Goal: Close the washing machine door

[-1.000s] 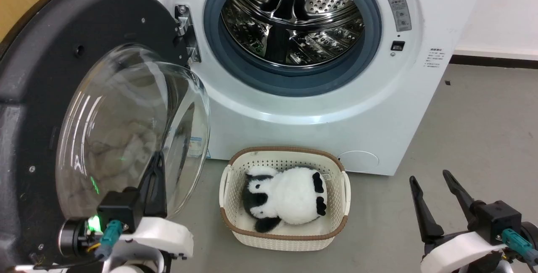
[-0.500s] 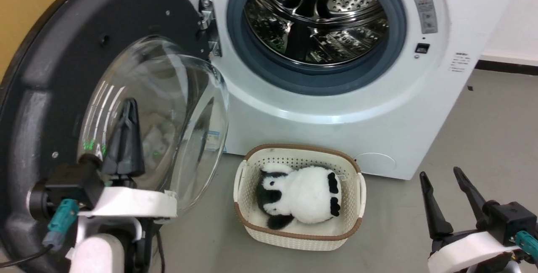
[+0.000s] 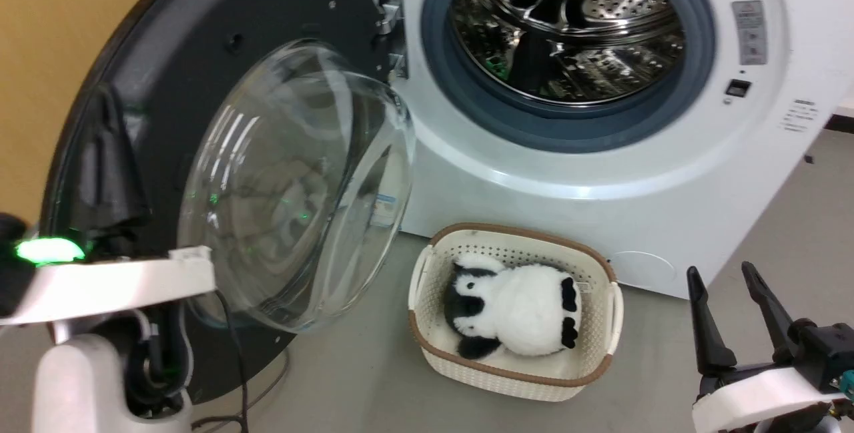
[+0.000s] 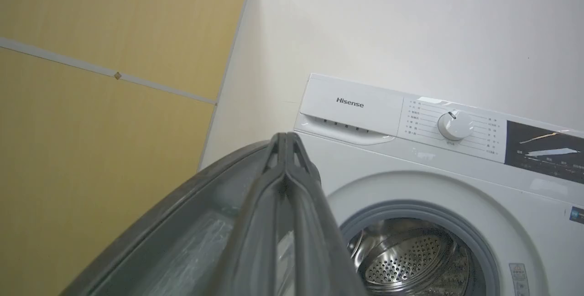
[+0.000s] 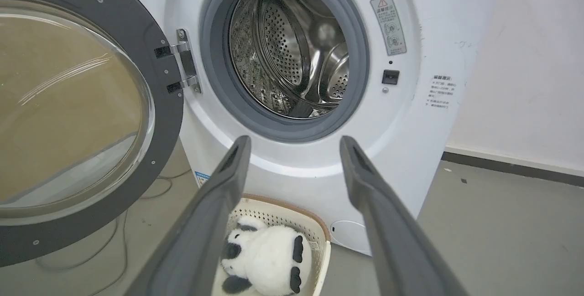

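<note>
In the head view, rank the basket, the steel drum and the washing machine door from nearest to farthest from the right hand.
1. Basket, on the floor just left of the right hand.
2. Steel drum, ahead, inside the washing machine.
3. Washing machine door, swung open at far left.

Place: we take this for a plain laundry corner.
Machine: we see a white washing machine (image 3: 567, 179) against a white wall (image 4: 410, 22).
Underfoot: bare grey floor (image 3: 360, 366), a basket (image 3: 514, 386) with a panda toy (image 3: 527, 313) on it.
Side: yellow panels (image 4: 91, 150).
</note>
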Motion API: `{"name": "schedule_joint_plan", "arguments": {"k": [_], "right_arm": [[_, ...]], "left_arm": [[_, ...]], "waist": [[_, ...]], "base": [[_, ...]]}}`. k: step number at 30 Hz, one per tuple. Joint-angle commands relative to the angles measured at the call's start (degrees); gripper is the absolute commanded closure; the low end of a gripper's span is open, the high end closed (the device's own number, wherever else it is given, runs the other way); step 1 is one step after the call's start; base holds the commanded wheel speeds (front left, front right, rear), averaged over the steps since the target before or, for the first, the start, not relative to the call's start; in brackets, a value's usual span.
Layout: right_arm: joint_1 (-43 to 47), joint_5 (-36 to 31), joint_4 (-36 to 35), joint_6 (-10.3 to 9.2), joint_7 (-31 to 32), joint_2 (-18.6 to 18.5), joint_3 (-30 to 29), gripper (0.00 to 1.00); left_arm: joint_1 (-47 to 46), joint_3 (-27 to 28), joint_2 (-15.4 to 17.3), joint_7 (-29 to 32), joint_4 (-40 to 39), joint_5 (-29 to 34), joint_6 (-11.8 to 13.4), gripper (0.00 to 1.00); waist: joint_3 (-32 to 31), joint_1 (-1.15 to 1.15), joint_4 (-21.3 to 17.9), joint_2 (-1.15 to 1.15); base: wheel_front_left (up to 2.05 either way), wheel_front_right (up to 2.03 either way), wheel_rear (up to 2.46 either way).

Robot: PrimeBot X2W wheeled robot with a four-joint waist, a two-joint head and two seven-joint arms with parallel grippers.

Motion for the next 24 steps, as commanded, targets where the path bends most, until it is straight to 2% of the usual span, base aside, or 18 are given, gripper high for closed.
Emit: {"name": "schedule_joint_plan", "arguments": {"k": [1,2,3,6,16,24], "right_arm": [[-0.7,0.5,-0.1,0.02,-0.6,0.1,-0.4,0.00],[-0.7,0.5,-0.1,0.02,-0.7,0.1,-0.6,0.00],[-0.8,0.7,-0.1,0.02,-1.0,0.1,-0.9,0.00],[-1.0,0.9,-0.1,0.02,-1.4,0.1,-1.2,0.00],[-1.3,1.6,-0.1,0.03,-2.6,0.2,-2.4,0.00],[-1.5,2.1,0.2,0.03,-3.6,0.2,-2.8,0.00]], "left_arm": [[-1.5,1.2,0.1,-0.6,-0.7,-2.2,-0.5,1.00],[-1.7,1.8,0.2,-0.7,-0.7,-3.6,-0.5,1.00],[-2.6,4.6,0.4,-0.9,-0.1,-8.4,-0.7,1.00],[-3.2,7.9,0.8,-0.6,1.1,-13.9,-0.4,1.00],[-3.4,17.2,1.4,4.3,7.3,-32.6,2.4,1.00],[-2.2,21.4,1.4,10.7,15.7,-45.0,0.7,1.00]], "waist": [[0.2,0.00,1.1,0.00],[0.3,0.00,1.5,0.00],[0.5,0.00,2.8,0.00],[0.8,0.00,3.9,0.00],[1.4,0.00,6.8,0.00],[1.9,0.00,8.1,0.00]], "base": [[0.00,0.00,0.00],[0.00,0.00,0.00],[0.00,0.00,0.00],[0.00,0.00,0.00],[0.00,0.00,0.00],[0.00,0.00,0.00]]}}
